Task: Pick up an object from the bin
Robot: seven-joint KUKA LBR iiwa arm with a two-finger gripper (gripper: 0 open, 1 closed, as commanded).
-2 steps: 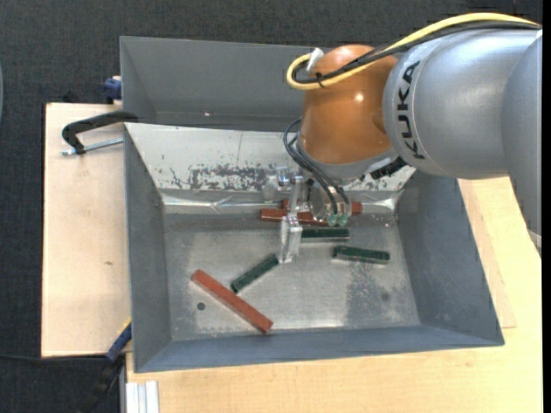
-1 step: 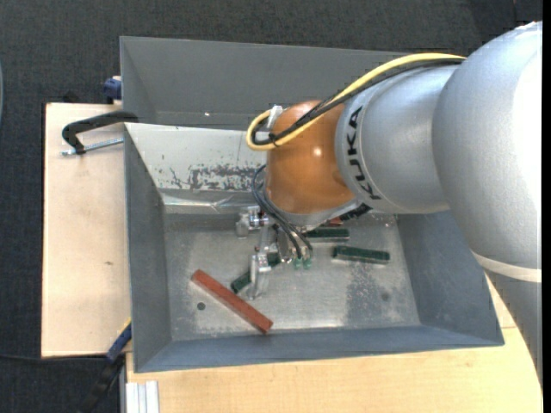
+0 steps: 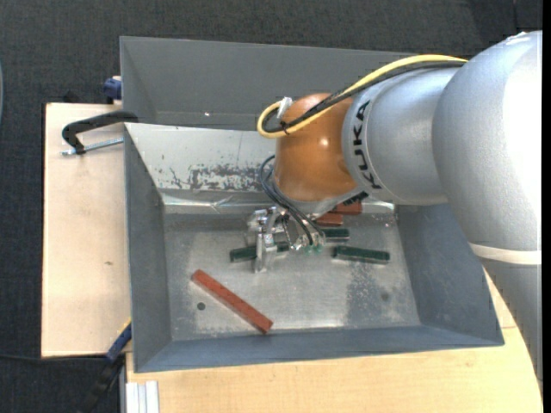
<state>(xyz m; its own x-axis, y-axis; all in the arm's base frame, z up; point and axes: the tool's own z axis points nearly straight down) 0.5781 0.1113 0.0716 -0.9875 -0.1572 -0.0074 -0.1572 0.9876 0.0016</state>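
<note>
The arm (image 3: 482, 127) was seen entering from the right, its big silver link angled down and left. The wrist was capped by the orange cover (image 3: 314, 157). A yellow cable (image 3: 379, 71) was run across the link and curled at the cover's top-left. The gripper (image 3: 265, 249) was pointed downward, set just below-left of the cover, with thin wires (image 3: 301, 231) bunched beside it.

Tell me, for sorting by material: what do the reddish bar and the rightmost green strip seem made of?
Reddish bar: matte, square-edged, no shine; probably painted wood or plastic. Rightmost green strip: thin, flat, dull, dark; maybe plastic, unclear.
</note>
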